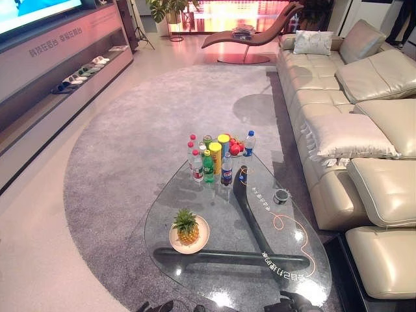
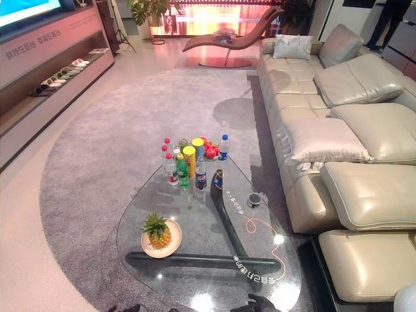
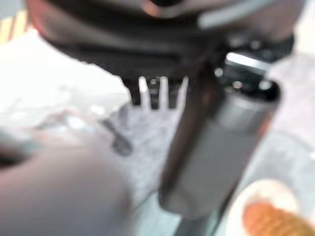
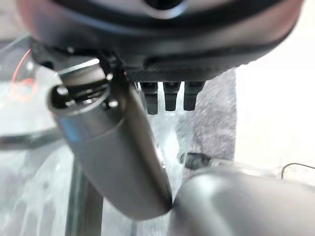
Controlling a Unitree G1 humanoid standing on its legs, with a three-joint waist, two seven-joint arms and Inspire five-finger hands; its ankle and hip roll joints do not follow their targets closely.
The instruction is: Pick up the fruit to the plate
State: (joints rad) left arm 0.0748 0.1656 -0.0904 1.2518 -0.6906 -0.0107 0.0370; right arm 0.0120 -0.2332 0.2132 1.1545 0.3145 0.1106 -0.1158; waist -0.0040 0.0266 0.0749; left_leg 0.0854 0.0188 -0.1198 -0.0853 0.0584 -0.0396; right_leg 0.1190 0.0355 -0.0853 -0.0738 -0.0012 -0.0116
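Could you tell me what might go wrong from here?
The yellow pineapple already stands on the round beige plate, so the remaining red fruit sits behind a tight cluster of plastic bottles; reaching in could topple them. The glass table is slippery, so knocked bottles may roll off.

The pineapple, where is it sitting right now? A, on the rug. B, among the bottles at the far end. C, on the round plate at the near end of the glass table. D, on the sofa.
C: the pineapple stands upright on the plate on the glass table, apart from the bottles.
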